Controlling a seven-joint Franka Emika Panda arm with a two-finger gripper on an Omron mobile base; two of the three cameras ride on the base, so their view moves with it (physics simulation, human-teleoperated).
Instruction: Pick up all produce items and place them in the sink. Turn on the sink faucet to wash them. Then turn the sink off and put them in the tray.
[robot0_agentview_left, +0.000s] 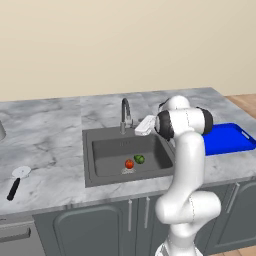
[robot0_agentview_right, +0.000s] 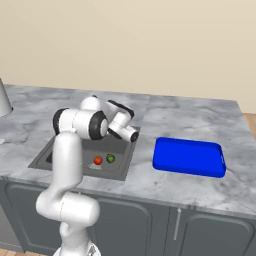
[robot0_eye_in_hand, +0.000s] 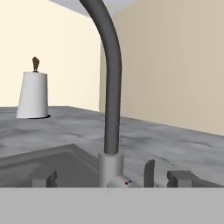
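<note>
Tomato and green one already lie side by side in the sink, near the drain. Next, the tool, spread wide and holding nothing, sits close to the faucet base. Risk, I judge: the fingers straddle the post and miss the small lever, or shove it the wrong way. Farther right, the tray waits on the worktop.

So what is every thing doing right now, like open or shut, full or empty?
Red-orange round tomato: lying in the basin.
Small green round item: beside it, in the basin.
Square dark grey sink: holding both.
Slim grey metal faucet: no water seen.
Flat bright blue tray: empty.
Pincer: open, facing the faucet's base.
</note>
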